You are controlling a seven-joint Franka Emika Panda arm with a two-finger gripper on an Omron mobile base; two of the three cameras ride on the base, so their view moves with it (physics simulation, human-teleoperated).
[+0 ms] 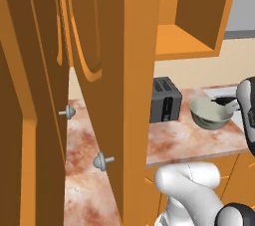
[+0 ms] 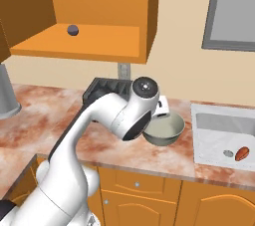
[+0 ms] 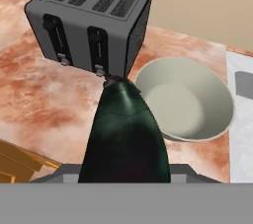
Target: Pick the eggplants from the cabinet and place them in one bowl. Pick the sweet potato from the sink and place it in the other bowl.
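The pale grey-green bowl [image 3: 185,100] is seen beside the black toaster [image 3: 91,23] on the marbled counter [image 3: 44,94]; nothing is seen inside it. One dark eggplant [image 2: 72,30] is left on the shelf of the orange wall cabinet [image 2: 84,41]. The sweet potato [image 2: 242,154] is located in the sink [image 2: 219,140], near the drain. No legible writing is observed. A second eggplant [image 3: 123,134] is held clamped in the gripper [image 3: 123,173], its tip positioned just beside the bowl's near rim.
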